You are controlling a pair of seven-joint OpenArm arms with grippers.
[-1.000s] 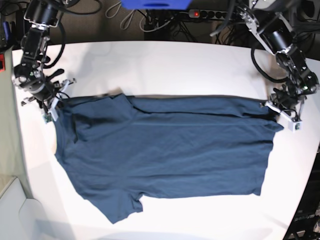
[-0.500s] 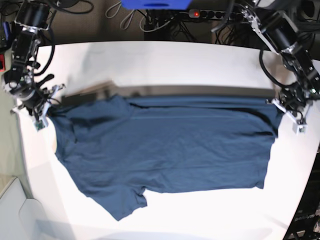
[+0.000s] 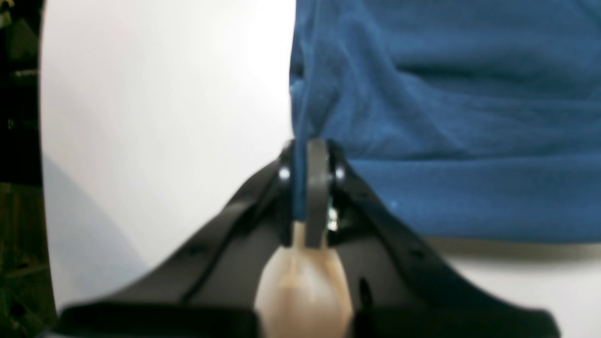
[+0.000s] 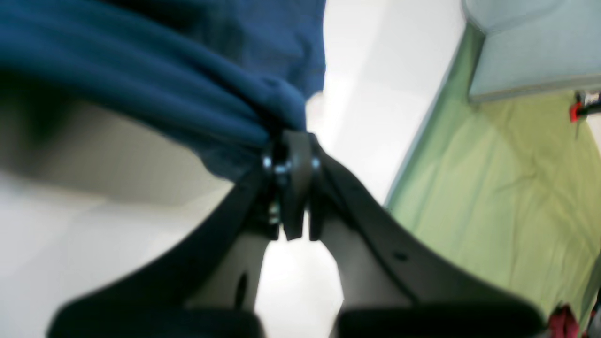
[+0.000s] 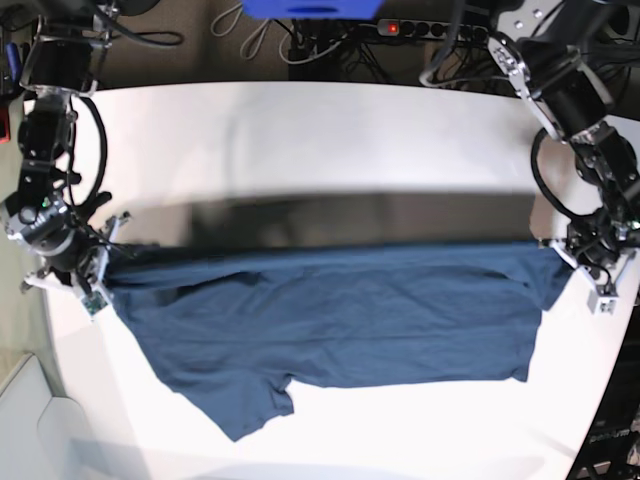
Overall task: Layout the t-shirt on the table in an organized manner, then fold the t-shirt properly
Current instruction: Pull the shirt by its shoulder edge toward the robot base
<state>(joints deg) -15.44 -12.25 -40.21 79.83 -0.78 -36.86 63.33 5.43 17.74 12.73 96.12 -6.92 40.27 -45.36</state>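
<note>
Two black robot arms hold one dark navy-blue cloth t-shirt up by its far edge over the big smooth white counter. In the base view the left pincer is at the right side, and it is pinched tight on one top corner of the shirt. The left wrist view shows this up close: the left pincer's two black jaws are pressed together with a thin fold of blue cloth caught between them, and the rest of the shirt spreads out to the right over the white counter. The right pincer is at the left side of the base view, squeezed on the other top corner. In the right wrist view the right pincer's jaws are closed on a bunched-up lump of blue cloth, with green floor and a pale grey box off to the side. Between the two pincers the top edge of the shirt is pulled into an almost straight line, and a dark shadow lies on the counter just behind it. Lower down, the shirt rests on the counter with soft wrinkles, and one short sleeve sticks out at the near left.
</note>
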